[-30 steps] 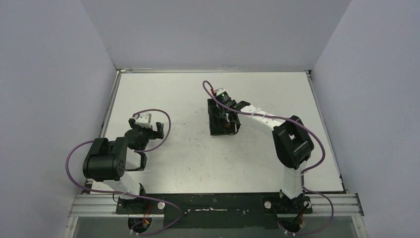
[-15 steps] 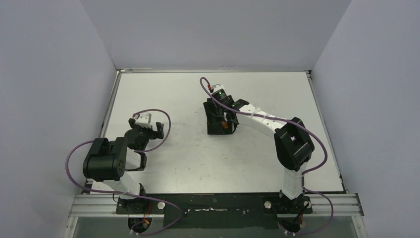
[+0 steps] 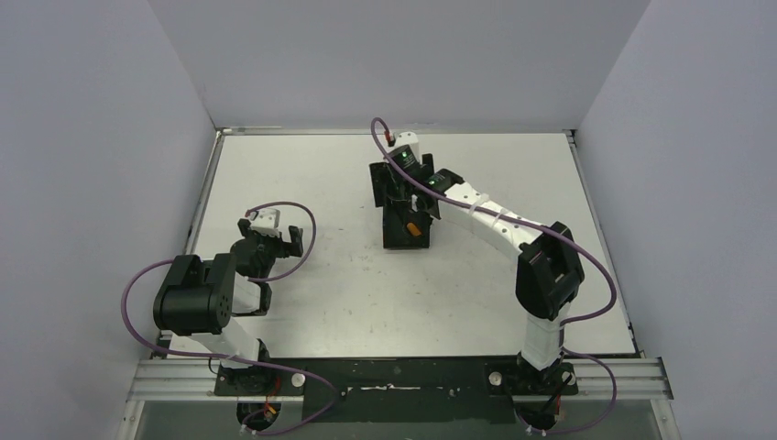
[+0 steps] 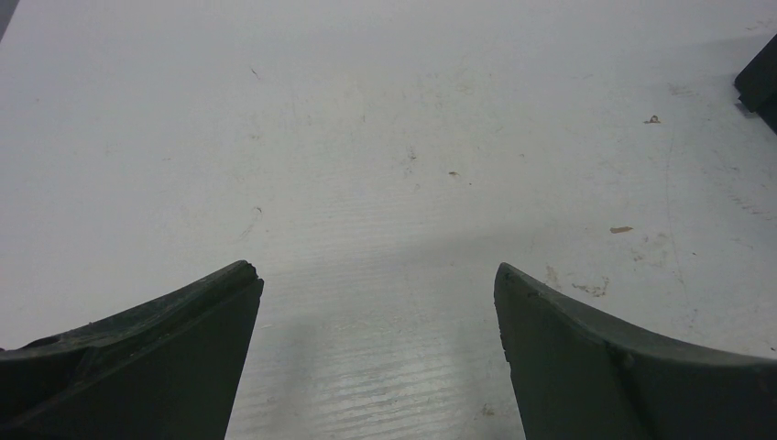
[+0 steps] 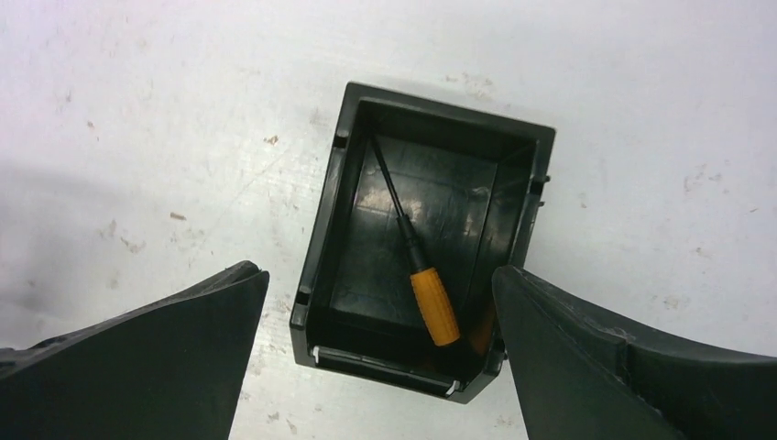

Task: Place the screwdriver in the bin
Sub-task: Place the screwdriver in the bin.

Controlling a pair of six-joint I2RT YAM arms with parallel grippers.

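Observation:
The screwdriver (image 5: 432, 304), orange handle and thin dark shaft, lies loose on the floor of the black bin (image 5: 334, 197), slanting from its far left corner to its near right corner. My right gripper (image 5: 377, 275) hangs open above the bin's near end, one finger to each side of it, touching nothing. From the top view the bin (image 3: 394, 240) sits mid-table with the orange handle (image 3: 414, 228) showing, and the right gripper (image 3: 400, 191) is over its far part. My left gripper (image 4: 376, 275) is open over bare table.
The left arm (image 3: 266, 240) rests folded at the table's left side, far from the bin. White walls stand close around the table on three sides. A dark corner of the bin (image 4: 760, 84) shows at the left wrist view's right edge.
The right gripper has opened wide and drawn back toward the far side of the table. The screwdriver has dropped out of it and lies in the bin. The left arm has not moved.

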